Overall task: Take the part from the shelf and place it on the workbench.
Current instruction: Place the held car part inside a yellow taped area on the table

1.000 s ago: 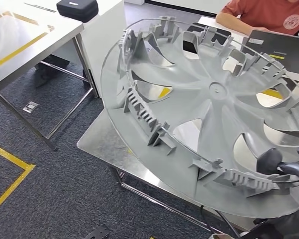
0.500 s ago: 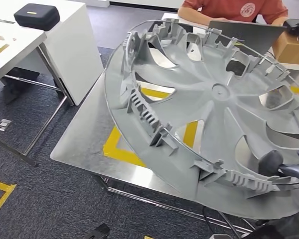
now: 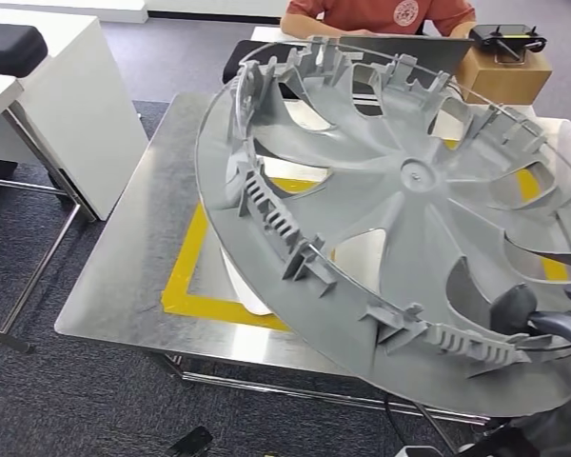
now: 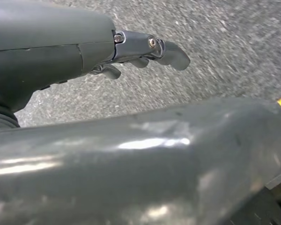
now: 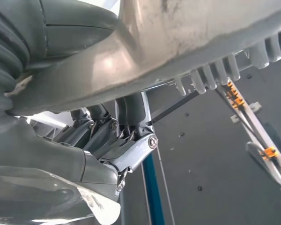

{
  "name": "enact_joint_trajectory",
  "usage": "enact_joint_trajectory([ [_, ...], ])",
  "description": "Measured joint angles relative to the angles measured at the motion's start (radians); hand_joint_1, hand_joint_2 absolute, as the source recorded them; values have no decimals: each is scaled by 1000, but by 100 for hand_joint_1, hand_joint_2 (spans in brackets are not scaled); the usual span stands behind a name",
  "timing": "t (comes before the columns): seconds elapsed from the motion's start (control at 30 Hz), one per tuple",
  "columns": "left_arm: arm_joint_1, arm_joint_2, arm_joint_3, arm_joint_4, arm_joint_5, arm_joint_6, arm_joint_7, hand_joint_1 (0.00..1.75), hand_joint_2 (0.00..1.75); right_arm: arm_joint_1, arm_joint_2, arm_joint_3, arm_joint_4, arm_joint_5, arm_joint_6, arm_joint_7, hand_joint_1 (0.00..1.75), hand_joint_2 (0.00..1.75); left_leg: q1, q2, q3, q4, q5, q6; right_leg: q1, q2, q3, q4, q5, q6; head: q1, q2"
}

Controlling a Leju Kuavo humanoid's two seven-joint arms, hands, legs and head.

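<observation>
Part (image 3: pixel 404 238): large grey finned disc, tilted, held above the steel workbench (image 3: pixel 135 257) with its yellow tape square (image 3: pixel 189 276); right hand (image 3: pixel 538 319) grips its near rim. Person's shirt emblem unreadable. Left wrist view: left hand (image 4: pixel 146 49), fingers extended, holding nothing, over carpet. Right wrist view: fingers (image 5: pixel 132 150) clamped under the part's ribbed edge.

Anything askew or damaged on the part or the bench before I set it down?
No damage shows. The grey wheel cover hangs tilted over the workbench, held by the right hand, not flat above the yellow square.
</observation>
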Motion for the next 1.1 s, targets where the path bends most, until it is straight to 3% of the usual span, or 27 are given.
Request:
enact_joint_trajectory([
  [0.23, 1, 0, 0, 0, 1, 0, 2, 0, 0, -1, 0, -1, 5, 0, 0, -7, 175, 175, -3, -4, -1, 2, 1, 7, -3, -4, 4, -9, 5, 8, 0, 0],
  [0.8, 10, 2, 0, 0, 6, 9, 2, 0, 0, 35, 4, -57, 23, 3, 0, -24, 175, 175, -1, -4, -2, 2, 1, 8, -1, -4, 3, -9, 5, 10, 0, 0],
  [1.1, 18, 2, 2, 0, 13, 15, 1, 0, 0, 66, 11, -160, 50, 3, 0, -12, 175, 175, 0, -4, -2, 2, 1, 8, -1, -5, 3, -9, 5, 10, 0, 0],
])
